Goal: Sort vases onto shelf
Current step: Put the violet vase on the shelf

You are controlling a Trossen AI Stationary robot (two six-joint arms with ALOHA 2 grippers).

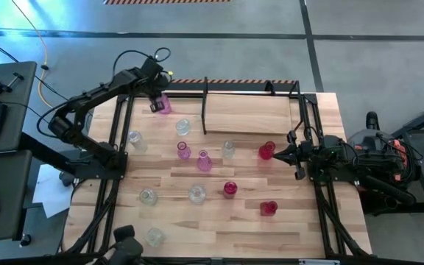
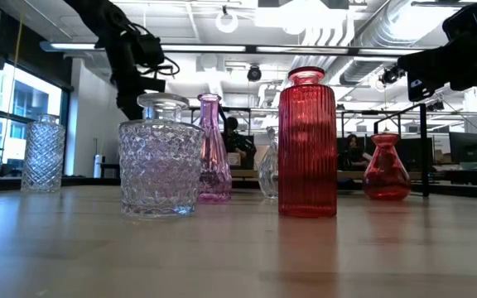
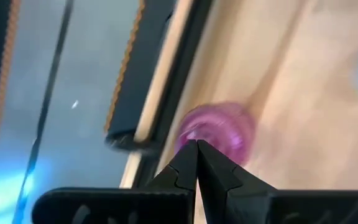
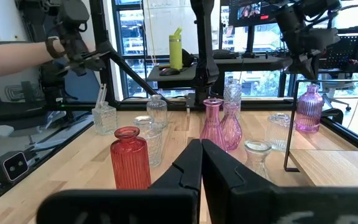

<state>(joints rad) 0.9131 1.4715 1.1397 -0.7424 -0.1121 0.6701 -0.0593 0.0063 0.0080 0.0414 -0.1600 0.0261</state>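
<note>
High view: my left gripper point(image 1: 155, 103) is out at the far left corner of the table point(image 1: 219, 228), right over a pink vase point(image 1: 165, 105) that stands just left of the shelf point(image 1: 250, 114). Shelf sits at the far edge, centre-right, boards bare. My right gripper point(image 1: 280, 153) waits at the right side, tips just beside a red vase point(image 1: 266, 151). Rest of the vases are spread over the mid table: pink pair point(image 1: 193, 155), clear ones, 2 more red nearer the front.

Low view: clear cut-glass jar point(image 2: 160, 157) and tall red ribbed bottle point(image 2: 307, 142) stand closest; slim pink vase point(image 2: 211, 149) behind them, squat red one point(image 2: 386, 168) further right. Arms hang in from above both sides.

Left wrist view: my fingers point(image 3: 185, 167) are pressed together, nothing between them; pink vase point(image 3: 216, 130) right past the tips, near the table edge.

Right wrist view: fingers point(image 4: 188, 163) closed too, empty. Red ribbed vase point(image 4: 130, 158) near the tips, pink vases point(image 4: 221, 124) beyond, shelf frame point(image 4: 289, 124) off to one side. A person's arm point(image 4: 17, 57) shows past the table.
</note>
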